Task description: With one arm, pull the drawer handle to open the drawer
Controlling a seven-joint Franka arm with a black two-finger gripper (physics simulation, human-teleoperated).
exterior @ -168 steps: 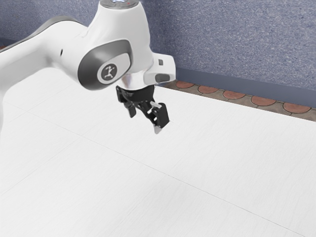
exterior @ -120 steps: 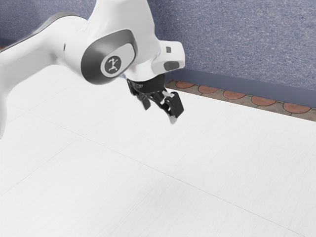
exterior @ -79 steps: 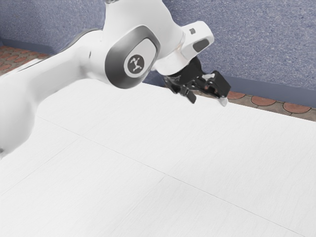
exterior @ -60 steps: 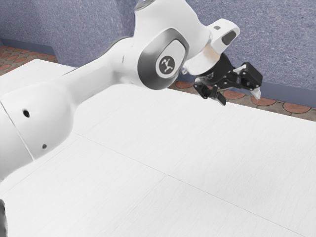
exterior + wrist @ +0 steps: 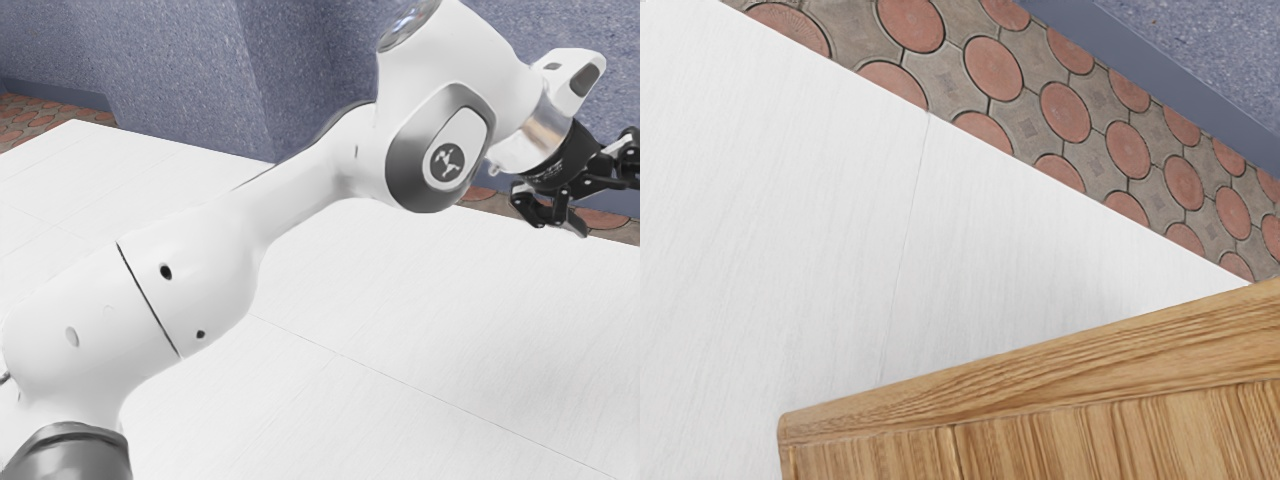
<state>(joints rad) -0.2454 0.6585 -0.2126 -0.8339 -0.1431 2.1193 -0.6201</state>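
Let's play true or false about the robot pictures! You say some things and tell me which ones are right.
1. The gripper is squeezing a red ball. False: its fingers are apart and there is nothing between them.
2. The table is white. True.
3. The floor beside the table has round reddish tiles. True.
4. The wooden panel under the hand is painted blue. False: it is light brown with wood grain showing.
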